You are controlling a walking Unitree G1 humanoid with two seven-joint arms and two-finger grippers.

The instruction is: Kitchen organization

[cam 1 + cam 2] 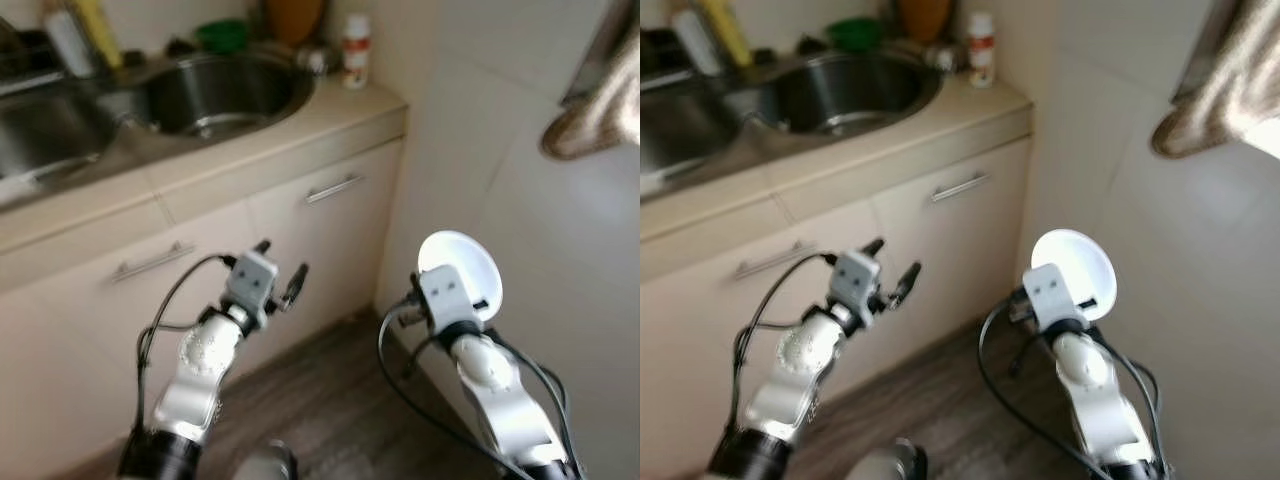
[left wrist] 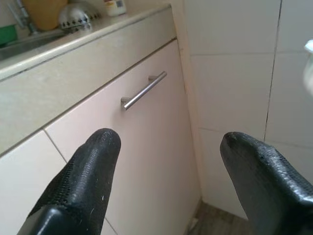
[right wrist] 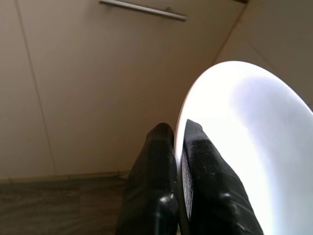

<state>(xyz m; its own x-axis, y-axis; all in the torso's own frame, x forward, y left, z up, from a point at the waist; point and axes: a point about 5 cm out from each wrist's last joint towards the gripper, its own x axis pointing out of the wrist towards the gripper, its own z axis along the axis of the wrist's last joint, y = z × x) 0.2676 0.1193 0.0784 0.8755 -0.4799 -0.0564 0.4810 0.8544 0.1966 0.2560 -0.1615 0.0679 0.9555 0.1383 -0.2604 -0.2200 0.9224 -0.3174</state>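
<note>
Right gripper (image 3: 177, 147) is pinching the rim of a white plate (image 1: 462, 262) between nearly closed fingers, holding it on edge in the air at 4 o'clock, beside the tiled wall (image 1: 530, 220). Left gripper (image 1: 283, 268), fingers spread wide and empty, is hovering before the cabinet door (image 1: 330, 230) below the tabletop (image 1: 290, 128).

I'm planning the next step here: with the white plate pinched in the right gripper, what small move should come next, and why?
Probably reach the open left gripper to the cabinet handle ahead of it. The right gripper is shut on the white plate's rim, held low beside the tiled wall, and the cabinet door under the sink is closed.
</note>
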